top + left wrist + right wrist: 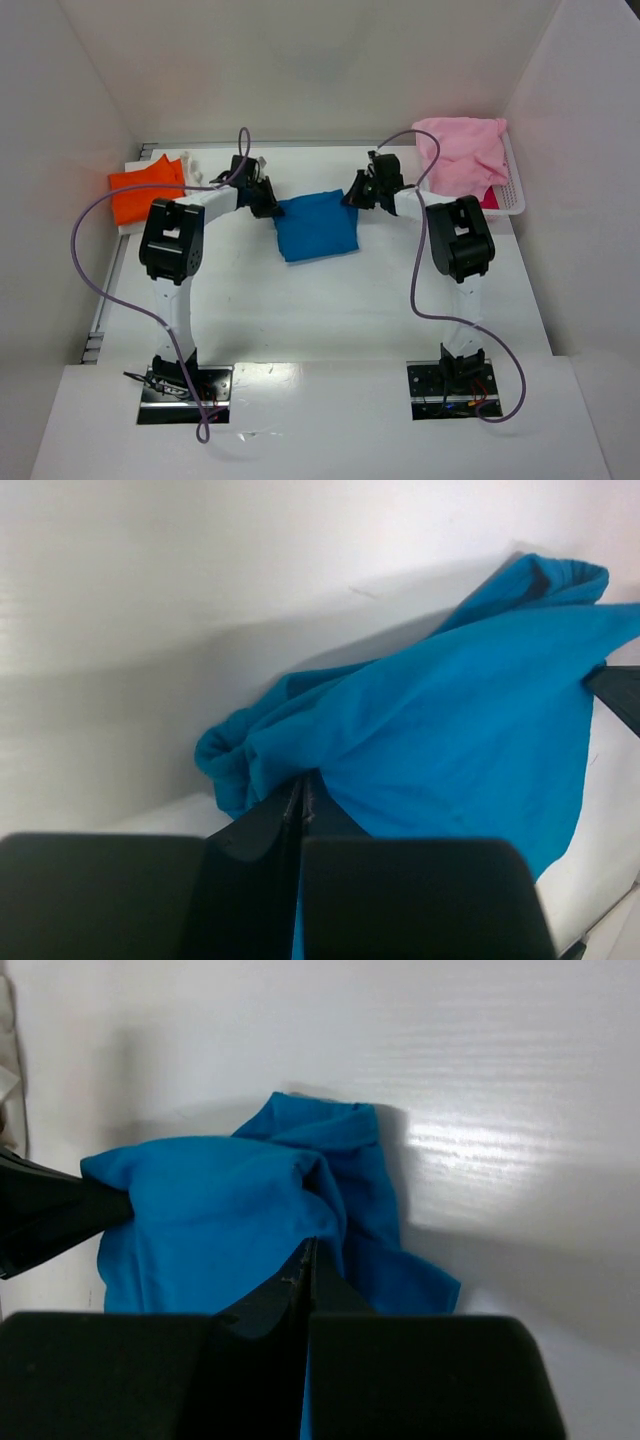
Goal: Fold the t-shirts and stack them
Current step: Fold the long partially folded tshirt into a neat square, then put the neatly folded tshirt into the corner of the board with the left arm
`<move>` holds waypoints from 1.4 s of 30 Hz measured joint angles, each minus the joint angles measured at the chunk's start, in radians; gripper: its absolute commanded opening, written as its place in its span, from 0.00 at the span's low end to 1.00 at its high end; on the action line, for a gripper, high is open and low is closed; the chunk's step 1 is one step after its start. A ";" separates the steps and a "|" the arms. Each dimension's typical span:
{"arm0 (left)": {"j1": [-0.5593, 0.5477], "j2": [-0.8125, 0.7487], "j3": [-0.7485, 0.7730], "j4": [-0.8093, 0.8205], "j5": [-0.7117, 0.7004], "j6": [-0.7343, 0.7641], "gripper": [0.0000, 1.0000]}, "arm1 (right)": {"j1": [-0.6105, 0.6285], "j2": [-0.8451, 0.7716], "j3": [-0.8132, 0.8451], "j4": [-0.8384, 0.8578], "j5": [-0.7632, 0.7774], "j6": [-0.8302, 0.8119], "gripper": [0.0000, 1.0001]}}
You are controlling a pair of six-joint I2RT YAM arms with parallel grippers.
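The blue t-shirt (317, 226) lies folded into a small rectangle at the table's middle. My left gripper (268, 205) is shut on its far left corner, jaws pressed together with blue cloth between them (303, 780). My right gripper (352, 195) is shut on its far right corner (308, 1250). The cloth (470, 720) lies nearly flat on the table between the two grippers, and it also shows in the right wrist view (220, 1220). The orange t-shirt (145, 190) lies folded at the far left. The pink t-shirt (462, 152) is piled in the basket at the far right.
The white plastic basket (512, 195) stands at the far right with a magenta item (490, 197) under the pink tee. A white crumpled thing (195, 165) lies beside the orange tee. White walls close in on the back and both sides.
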State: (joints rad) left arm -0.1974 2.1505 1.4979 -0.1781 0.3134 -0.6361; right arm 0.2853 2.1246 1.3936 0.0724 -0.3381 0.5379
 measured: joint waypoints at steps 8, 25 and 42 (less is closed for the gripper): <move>0.022 -0.008 0.015 -0.010 0.018 0.012 0.32 | 0.000 0.021 0.088 -0.035 0.032 -0.010 0.00; 0.022 -0.502 -0.315 0.039 -0.047 0.038 0.82 | 0.025 -0.474 -0.148 -0.086 0.092 -0.067 0.00; 0.023 -0.300 -0.448 0.209 0.002 -0.105 0.83 | 0.157 -0.145 0.005 -0.314 0.282 -0.138 0.00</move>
State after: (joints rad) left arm -0.1741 1.8509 1.0500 0.0305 0.3153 -0.7411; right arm 0.4427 1.9800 1.3984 -0.2420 -0.0564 0.3995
